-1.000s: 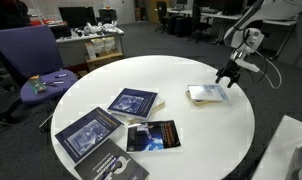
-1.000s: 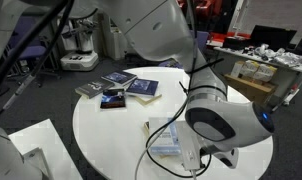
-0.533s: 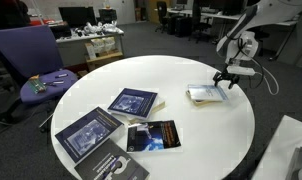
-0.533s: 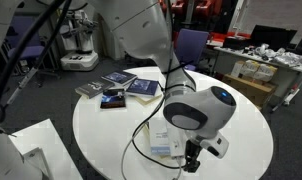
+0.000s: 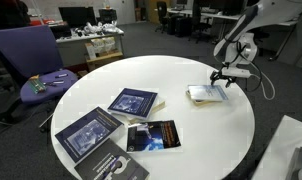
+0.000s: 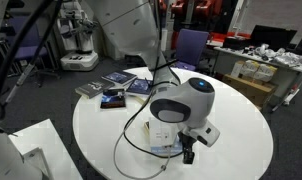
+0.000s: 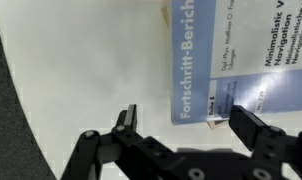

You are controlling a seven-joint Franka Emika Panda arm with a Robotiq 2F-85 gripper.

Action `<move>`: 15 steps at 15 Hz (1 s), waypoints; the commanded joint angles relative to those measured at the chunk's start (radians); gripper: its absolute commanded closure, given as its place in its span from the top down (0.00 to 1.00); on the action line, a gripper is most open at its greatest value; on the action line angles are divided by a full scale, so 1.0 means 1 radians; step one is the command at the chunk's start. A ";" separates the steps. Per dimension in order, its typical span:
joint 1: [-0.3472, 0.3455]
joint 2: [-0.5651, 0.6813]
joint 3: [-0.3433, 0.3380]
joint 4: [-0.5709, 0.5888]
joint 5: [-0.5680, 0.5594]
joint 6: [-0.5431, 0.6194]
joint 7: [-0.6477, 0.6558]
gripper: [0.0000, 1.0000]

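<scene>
A pale blue paperback (image 5: 205, 94) lies near the far edge of the round white table (image 5: 191, 140). My gripper (image 5: 224, 76) hangs just above its outer end, open and empty. In the wrist view the book (image 7: 231, 55) shows a cover printed with "Fortschritt-Berichte". Its lower corner lies between the spread fingers of the gripper (image 7: 189, 122), which do not touch it. In an exterior view the wrist fills the foreground, with the gripper (image 6: 187, 152) over the book (image 6: 162, 136).
Several dark-covered books (image 5: 132, 101) (image 5: 88, 132) (image 5: 151, 135) lie on the near side of the table, seen again in a cluster (image 6: 119, 88). A purple chair (image 5: 31, 55) stands beside the table. A white box (image 5: 291, 150) sits at the frame's corner.
The wrist has turned and shifted along the book's end, away from the table edge. The jaws stayed open and the book has not moved.
</scene>
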 commanded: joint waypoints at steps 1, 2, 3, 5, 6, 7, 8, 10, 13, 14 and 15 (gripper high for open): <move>-0.074 -0.065 0.102 -0.068 0.054 0.087 -0.004 1.00; -0.107 -0.067 0.142 -0.066 0.084 0.083 -0.026 1.00; -0.134 -0.064 0.175 -0.061 0.115 0.069 -0.036 1.00; -0.188 -0.059 0.237 -0.055 0.185 0.066 -0.078 1.00; -0.209 -0.058 0.262 -0.055 0.223 0.074 -0.112 1.00; -0.224 -0.055 0.279 -0.053 0.257 0.085 -0.151 1.00; -0.230 -0.055 0.288 -0.054 0.285 0.092 -0.186 1.00; -0.257 -0.056 0.315 -0.058 0.326 0.115 -0.250 1.00; -0.278 -0.057 0.341 -0.062 0.370 0.162 -0.330 1.00; -0.286 -0.060 0.354 -0.067 0.385 0.181 -0.350 1.00; -0.293 -0.061 0.368 -0.071 0.407 0.200 -0.365 1.00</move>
